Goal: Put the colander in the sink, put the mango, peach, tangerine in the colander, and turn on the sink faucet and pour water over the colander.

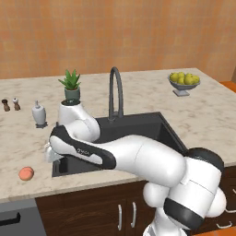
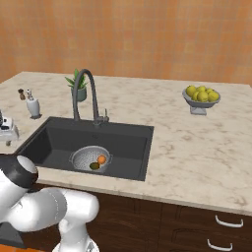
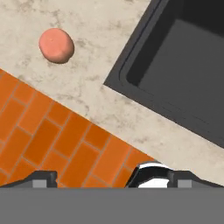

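Marble counter (image 2: 197,147), black sink (image 2: 59,135) upper right. Colander (image 2: 90,159) upright inside, holding tangerine (image 2: 101,159) and half-hidden mango (image 2: 94,166). Peach (image 3: 56,45) upper left on the counter, its long axis indistinct. Gripper (image 3: 111,178) spread, empty.

One peach (image 1: 26,173), one colander (image 2: 90,159), two shakers (image 1: 10,104).

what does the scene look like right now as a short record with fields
colander: silver-grey perforated metal colander sits inside the matte black rectangular sink
in colander: bright orange round tangerine and dark green oval mango
peach: pinkish-orange round peach lies on the marble counter, left of the sink, near the front edge
faucet: dark grey gooseneck faucet, no water visible
end effector: open, empty, over the counter edge near the peach
left to do: peach, then water
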